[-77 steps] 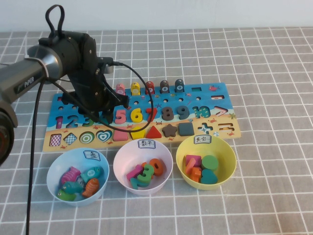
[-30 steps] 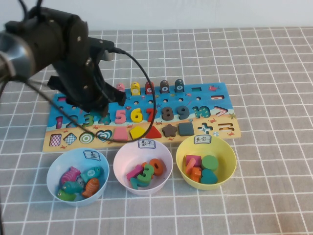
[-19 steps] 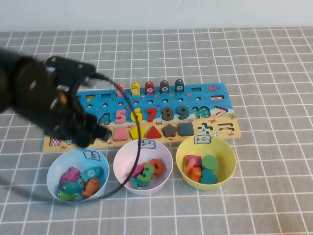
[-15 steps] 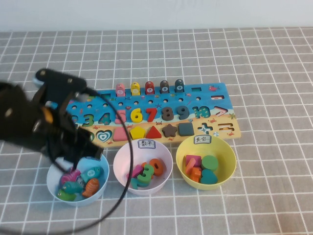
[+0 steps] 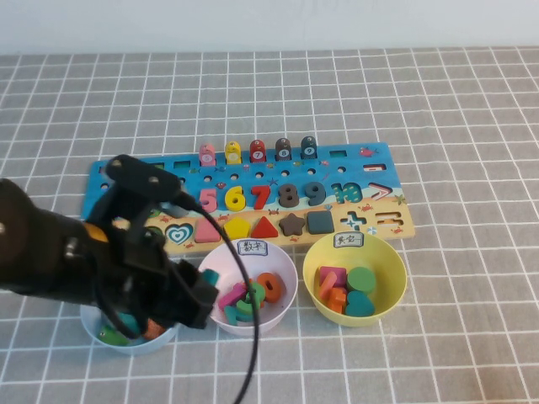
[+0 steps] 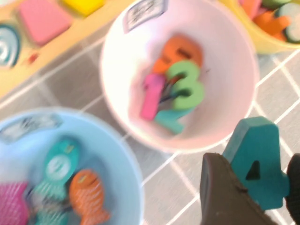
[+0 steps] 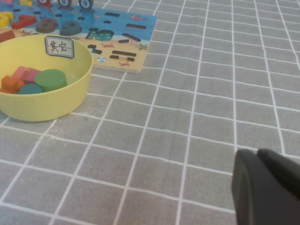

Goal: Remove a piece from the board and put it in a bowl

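My left gripper [image 6: 260,187] is shut on the teal-blue "4" piece [image 6: 253,150] and holds it in the air just outside the near rim of the pale pink bowl [image 6: 225,61]. In the high view the left gripper [image 5: 206,282] and the piece [image 5: 209,275] sit at the pink bowl's [image 5: 286,265] left edge. The bowl holds several numerals. The board [image 5: 370,156] lies behind the bowls; the arm hides its left part. My right gripper [image 7: 267,187] is shut and empty, low over bare table to the right, out of the high view.
The light blue bowl [image 6: 117,154] with fish pieces sits left of the pink one, mostly under my left arm [image 5: 76,261] in the high view. The yellow bowl [image 5: 387,257] with shape pieces stands to the right and shows in the right wrist view [image 7: 51,105].
My left arm has come away from the board's left part toward the front and now hangs over the blue bowl and the pink bowl's left edge.
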Robot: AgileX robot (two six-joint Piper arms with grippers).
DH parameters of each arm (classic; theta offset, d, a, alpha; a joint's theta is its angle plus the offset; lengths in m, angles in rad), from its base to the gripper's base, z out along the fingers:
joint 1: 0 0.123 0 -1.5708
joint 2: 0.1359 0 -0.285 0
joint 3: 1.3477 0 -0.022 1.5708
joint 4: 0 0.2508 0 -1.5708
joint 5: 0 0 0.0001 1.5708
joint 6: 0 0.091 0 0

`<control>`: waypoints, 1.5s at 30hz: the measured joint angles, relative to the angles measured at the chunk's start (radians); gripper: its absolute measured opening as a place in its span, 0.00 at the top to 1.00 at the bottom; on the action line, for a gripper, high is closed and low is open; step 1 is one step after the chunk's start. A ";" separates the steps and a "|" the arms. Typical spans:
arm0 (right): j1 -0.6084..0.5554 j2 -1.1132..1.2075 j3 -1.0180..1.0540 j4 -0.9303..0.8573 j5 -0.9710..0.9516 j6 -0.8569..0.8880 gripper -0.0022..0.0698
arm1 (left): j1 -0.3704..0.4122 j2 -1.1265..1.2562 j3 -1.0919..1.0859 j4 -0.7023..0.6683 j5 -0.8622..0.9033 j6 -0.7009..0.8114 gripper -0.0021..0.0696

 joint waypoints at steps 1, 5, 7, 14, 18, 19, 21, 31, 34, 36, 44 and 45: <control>0.000 0.000 0.000 0.000 0.000 0.000 0.99 | -0.014 0.006 0.000 -0.003 -0.014 0.003 0.64; 0.000 0.000 0.000 0.000 0.000 0.000 0.99 | -0.087 0.060 0.000 -0.011 -0.052 0.010 0.64; 0.000 0.000 0.000 0.000 0.000 0.000 0.99 | -0.121 0.096 0.000 -0.011 -0.072 0.010 0.64; 0.000 0.000 0.000 0.000 0.000 0.000 0.99 | -0.163 0.186 0.000 -0.015 -0.135 0.010 0.64; 0.000 0.000 0.000 0.000 0.000 0.000 0.99 | -0.163 0.197 0.000 -0.015 -0.160 0.006 0.64; 0.000 0.000 0.000 0.000 0.000 0.000 0.99 | -0.163 0.197 0.000 -0.015 -0.171 0.002 0.64; 0.000 0.000 0.000 0.000 0.000 0.000 0.99 | -0.163 0.201 0.000 -0.015 -0.184 -0.014 0.64; 0.000 0.000 0.000 0.000 0.000 0.000 0.99 | -0.158 0.243 -0.012 0.089 -0.220 -0.202 0.64; 0.000 0.000 0.000 0.000 0.000 0.000 0.99 | -0.155 0.264 -0.038 0.138 -0.203 -0.252 0.64; 0.000 0.000 0.000 0.000 0.000 0.000 0.99 | -0.155 0.274 -0.053 0.144 -0.193 -0.261 0.64; 0.000 0.000 0.000 0.000 0.000 0.000 0.99 | -0.155 0.314 -0.065 0.151 -0.178 -0.267 0.64; 0.000 0.000 0.000 0.000 0.000 0.000 0.99 | -0.155 0.319 -0.065 0.154 -0.178 -0.267 0.64</control>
